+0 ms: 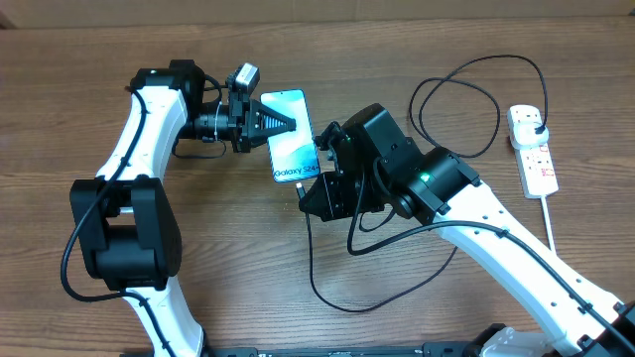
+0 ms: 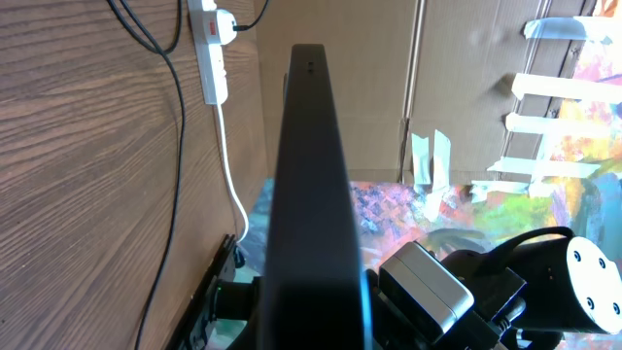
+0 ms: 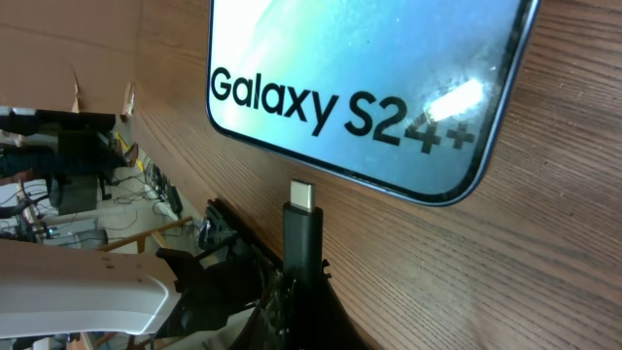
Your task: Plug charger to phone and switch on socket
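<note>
- The right hand (image 1: 313,193) is closed on the charger (image 1: 327,283), pinching the dark body of its connector (image 3: 303,199) so that the bare metal tip points out ahead of the fingers.
- The phone (image 3: 360,78) lies just ahead of that tip. Its rounded bottom edge is close to the connector but not touching, with a sliver of wood showing between them.
- The left hand (image 1: 278,122) reaches in from the phone's long left side. Its fingers are drawn together on the phone's left edge and hold it, and its wrist camera looks straight along the phone's thin dark side.
- The phone is a slim, glossy slab with a pale blue-white screen, black rim and black "Galaxy S24+" lettering.
- The charger is a thin black cable. It sags in a loop beneath the right arm and curls in wider loops behind the right hand, ending in its plug (image 1: 536,123), which is seated in the end of the socket (image 1: 533,149).
- The socket sits well apart from both hands, out past the right hand's elbow. It is a white, elongated strip with red-marked switches and a white cord (image 2: 231,175) trailing away.
- The table (image 1: 347,40) is brown wood with a strong streaky grain.
- Beyond the table are a cardboard wall (image 2: 389,87) and a floor (image 2: 418,204) patterned in many colours.
</note>
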